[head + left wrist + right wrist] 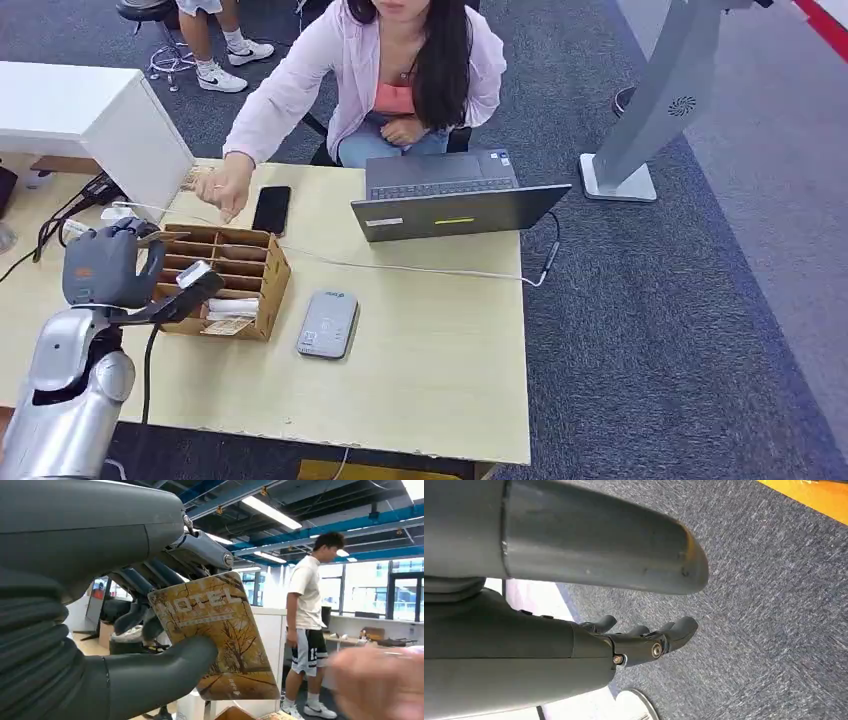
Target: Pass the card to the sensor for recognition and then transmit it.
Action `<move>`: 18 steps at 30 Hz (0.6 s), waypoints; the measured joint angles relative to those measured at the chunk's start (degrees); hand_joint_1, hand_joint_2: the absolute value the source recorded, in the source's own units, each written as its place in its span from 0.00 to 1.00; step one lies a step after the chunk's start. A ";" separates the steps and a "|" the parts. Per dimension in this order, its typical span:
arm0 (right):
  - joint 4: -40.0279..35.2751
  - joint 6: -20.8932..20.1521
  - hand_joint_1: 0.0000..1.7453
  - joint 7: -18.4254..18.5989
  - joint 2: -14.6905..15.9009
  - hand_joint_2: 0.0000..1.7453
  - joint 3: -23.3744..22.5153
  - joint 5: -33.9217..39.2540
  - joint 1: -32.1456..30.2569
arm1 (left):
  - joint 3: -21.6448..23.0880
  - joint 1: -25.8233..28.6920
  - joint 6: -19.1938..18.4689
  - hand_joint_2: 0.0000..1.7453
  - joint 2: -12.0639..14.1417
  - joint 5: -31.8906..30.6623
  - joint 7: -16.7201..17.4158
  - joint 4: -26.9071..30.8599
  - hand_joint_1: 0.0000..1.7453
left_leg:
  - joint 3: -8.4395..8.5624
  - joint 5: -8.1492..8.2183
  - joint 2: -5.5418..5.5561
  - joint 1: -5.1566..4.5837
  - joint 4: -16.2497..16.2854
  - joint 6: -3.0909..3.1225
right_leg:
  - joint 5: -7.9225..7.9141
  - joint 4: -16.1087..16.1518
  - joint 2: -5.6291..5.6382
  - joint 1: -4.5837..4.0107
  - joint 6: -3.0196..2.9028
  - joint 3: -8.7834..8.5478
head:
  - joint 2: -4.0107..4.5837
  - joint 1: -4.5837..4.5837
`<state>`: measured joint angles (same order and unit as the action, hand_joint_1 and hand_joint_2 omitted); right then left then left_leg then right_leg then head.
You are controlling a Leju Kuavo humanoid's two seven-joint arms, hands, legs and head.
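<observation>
bare tabletop (440,350) right of card reader (328,324) | wooden card box (225,280) just beside left hand (105,265) | person's hand (225,187), phone (271,210), laptop (450,200) along far edge

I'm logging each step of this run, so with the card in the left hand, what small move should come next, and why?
Probably carry the card rightward and lower it over the grey sensor. The left hand already pinches the card, raised beside the wooden card box, while the sensor lies bare on the table just past the box, so reading is the step left.
</observation>
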<state>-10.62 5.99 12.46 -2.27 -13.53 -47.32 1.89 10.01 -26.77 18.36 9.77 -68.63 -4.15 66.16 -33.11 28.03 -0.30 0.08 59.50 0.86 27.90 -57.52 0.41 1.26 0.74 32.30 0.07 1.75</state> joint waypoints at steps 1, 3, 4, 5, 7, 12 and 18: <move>0.00 0.00 0.00 -0.09 0.00 0.00 0.00 -0.04 0.00 | 0.00 0.00 -0.04 1.00 0.02 0.13 -0.02 0.00 1.00 | 0.00 0.00 0.00 0.00 0.00 0.00 | 0.00 0.00 0.00 0.00 0.00 0.00 | 0.00 0.00; 0.00 -0.02 0.00 -0.24 0.02 0.00 0.00 -0.11 0.00 | 0.00 0.01 -0.31 1.00 0.07 0.44 -0.15 0.00 1.00 | 0.00 0.00 0.00 0.00 0.00 0.00 | 0.00 0.00 0.00 0.00 0.00 0.00 | 0.00 0.00; 0.00 -0.02 0.00 -0.35 0.02 0.00 0.00 -0.22 0.00 | 0.00 0.05 -0.46 1.00 0.07 0.55 -0.17 0.00 1.00 | 0.00 0.00 0.00 0.00 0.00 0.00 | 0.00 0.00 0.00 0.00 0.00 0.00 | 0.00 0.00; 0.02 -0.02 0.00 -0.39 0.02 0.00 0.00 -0.26 0.00 | 0.02 0.08 -0.59 1.00 0.07 0.59 -0.24 0.00 1.00 | 0.00 0.00 0.00 0.00 0.00 0.00 | 0.00 0.00 0.00 0.00 0.00 0.00 | 0.00 0.00; 0.02 -0.02 0.00 -0.42 0.02 0.00 0.00 -0.55 0.00 | 0.11 0.12 -0.92 1.00 0.02 0.74 -0.28 0.00 1.00 | 0.00 0.00 0.00 0.00 0.00 0.00 | 0.00 0.00 0.00 0.00 0.00 0.00 | 0.00 0.00; 0.02 0.02 0.00 -0.48 0.02 0.00 0.00 -0.79 0.01 | 1.22 0.16 -1.31 1.00 -0.37 1.07 -0.98 0.50 1.00 | 0.00 0.00 0.00 0.00 0.00 0.00 | 0.00 0.00 -0.01 0.01 0.00 0.00 | 0.00 -0.02; 0.02 0.20 0.00 -0.68 0.02 0.00 0.00 -1.79 0.07 | 4.33 -0.59 -1.05 1.00 -4.05 0.54 -1.16 0.55 1.00 | -0.01 0.00 0.03 -0.01 0.05 0.01 | -0.01 0.01 -0.04 0.02 0.02 0.00 | 0.00 0.00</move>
<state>-10.60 6.19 11.78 -2.25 -13.53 -49.11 1.96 14.34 -27.36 17.31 5.72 -68.09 -5.31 66.71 -33.12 28.03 -0.27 0.07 59.56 0.87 27.89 -57.51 0.37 1.28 0.75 32.30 0.07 1.75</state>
